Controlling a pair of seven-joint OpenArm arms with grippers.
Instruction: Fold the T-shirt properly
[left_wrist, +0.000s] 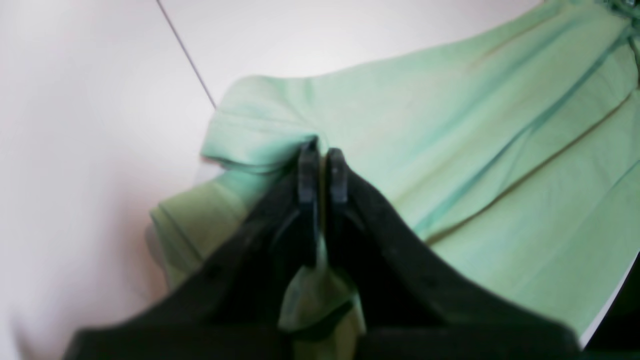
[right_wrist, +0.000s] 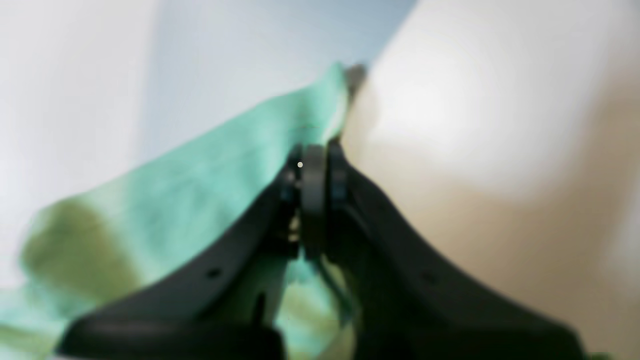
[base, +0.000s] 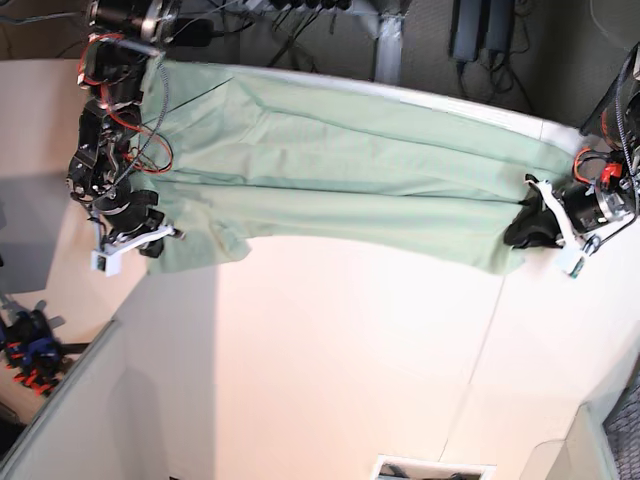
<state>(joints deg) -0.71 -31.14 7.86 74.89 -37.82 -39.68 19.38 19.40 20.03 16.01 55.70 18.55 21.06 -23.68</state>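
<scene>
T-shirt (base: 340, 170), pale mint green, lies stretched out lengthwise across the far half of a white desk (base: 330, 360), with long soft creases running along it. In the base view it spans almost from one arm to the other. The left gripper (left_wrist: 322, 167), on the right side of that view, has its black fingers (left_wrist: 309, 172) closed on a bunched fold of the cloth at the shirt's edge, beside a hemmed sleeve. The right gripper (right_wrist: 315, 172), on the left side of that view, also has its fingers (right_wrist: 336, 175) pressed together, pinching the green fabric at the opposite end; this close view is badly blurred. A thin dark seam (left_wrist: 187, 52) crosses the desk surface near the shirt.
</scene>
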